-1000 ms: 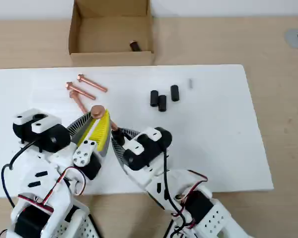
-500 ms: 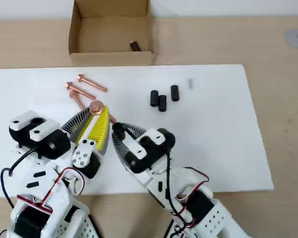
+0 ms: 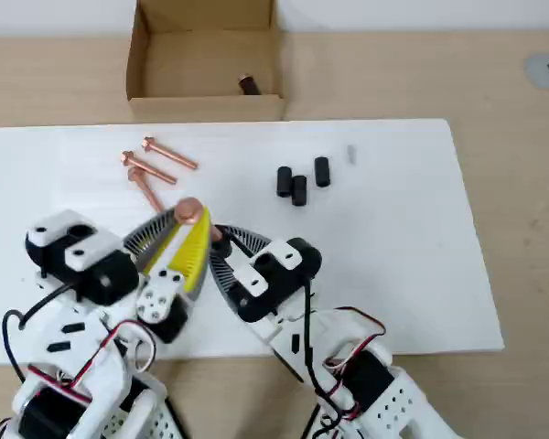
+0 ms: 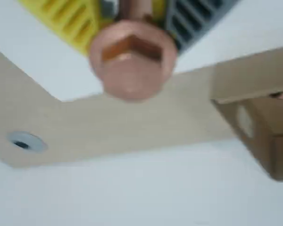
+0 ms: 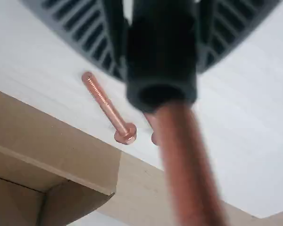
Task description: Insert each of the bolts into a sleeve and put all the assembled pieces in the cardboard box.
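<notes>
Left gripper (image 4: 132,9) is clenching copper hex-head bolt (image 4: 132,59), right gripper (image 5: 160,23) black cylindrical sleeve (image 5: 161,66); any tilt is likely risking jamming.

Pale wooden table (image 3: 517,137) under white mat (image 3: 403,265)

I'm working at what looks like a lab or office desk (image 3: 522,165) — a pale wood-grain top with a round cable grommet (image 3: 546,69) set into its far corner. A white sheet (image 3: 393,238) lies over it as a work surface. The left arm (image 3: 78,261) and right arm (image 3: 270,274) at the near edge are white printed shells with red and black wiring (image 3: 305,320) looped outside — bench-test hardware.
</notes>
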Robot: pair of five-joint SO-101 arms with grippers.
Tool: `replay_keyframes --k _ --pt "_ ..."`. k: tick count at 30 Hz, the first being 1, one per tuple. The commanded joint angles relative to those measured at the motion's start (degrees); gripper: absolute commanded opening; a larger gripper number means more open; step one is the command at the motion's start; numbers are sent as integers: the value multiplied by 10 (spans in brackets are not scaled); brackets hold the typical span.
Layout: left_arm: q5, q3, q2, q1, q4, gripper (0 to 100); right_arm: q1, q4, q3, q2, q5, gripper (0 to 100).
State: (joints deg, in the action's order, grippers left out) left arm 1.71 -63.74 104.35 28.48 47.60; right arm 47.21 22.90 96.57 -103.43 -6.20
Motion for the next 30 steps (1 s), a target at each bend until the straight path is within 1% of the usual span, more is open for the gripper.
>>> replay_keyframes --k 1,8,13,18,25,30 --pt "3 37 2 18 3 7 -8 -17 0 -90 4 9" --pt "7 34 2 16 6 7 -8 -17 0 -90 4 9" --pt "7 32 2 -18 1 7 -8 -17 0 -90 4 9" --pt "8 4 2 -22 -2 7 -8 -17 0 -90 4 9" --pt "7 -55 2 -21 -68 7 -8 -17 0 -90 4 9" --pt "10 -66 2 -22 -76 7 -8 -17 0 -90 4 9"
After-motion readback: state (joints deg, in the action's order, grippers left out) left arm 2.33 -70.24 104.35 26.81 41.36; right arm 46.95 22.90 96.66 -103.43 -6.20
